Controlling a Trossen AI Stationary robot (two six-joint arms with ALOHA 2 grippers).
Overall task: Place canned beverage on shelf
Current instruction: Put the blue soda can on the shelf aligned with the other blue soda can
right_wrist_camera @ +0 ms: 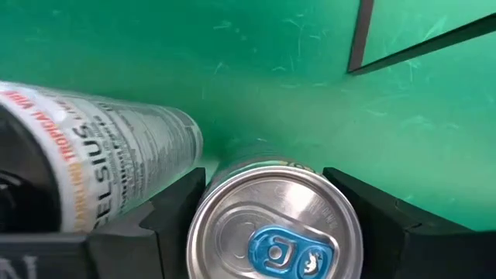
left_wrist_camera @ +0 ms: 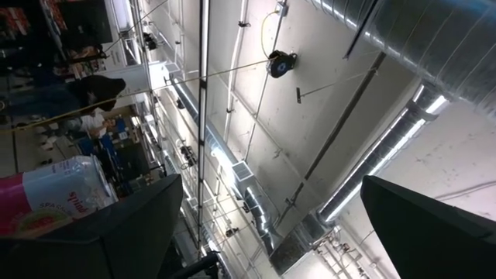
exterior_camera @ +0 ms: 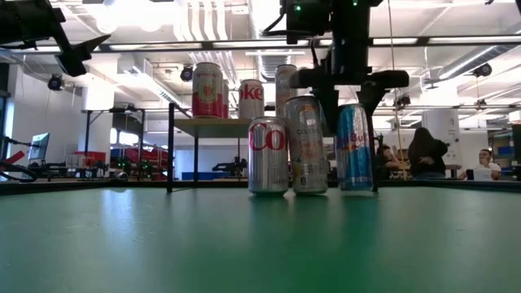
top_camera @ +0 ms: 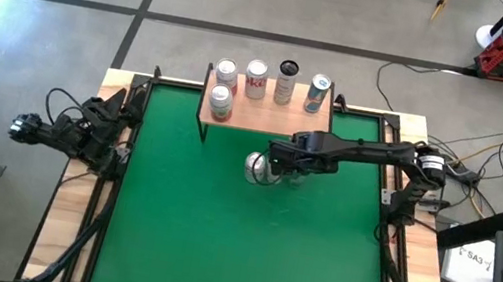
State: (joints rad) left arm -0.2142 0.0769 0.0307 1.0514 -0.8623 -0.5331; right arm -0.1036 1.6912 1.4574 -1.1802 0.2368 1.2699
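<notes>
The right gripper (right_wrist_camera: 271, 225) has its jaws spread around an upright blue-tabbed can (right_wrist_camera: 273, 225) beside a Celsius can (right_wrist_camera: 101, 155). The left gripper (left_wrist_camera: 263, 232) rests off the green mat (top_camera: 216, 237), jaws spread.

Five cans (top_camera: 255, 79) stand on one shelf (top_camera: 265, 118). Three more cans (exterior_camera: 307, 145) stand on the table (top_camera: 216, 237).

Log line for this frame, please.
right claw: around blue-tab can on green mat | left claw: open, parked table-left | shelf: five cans
</notes>
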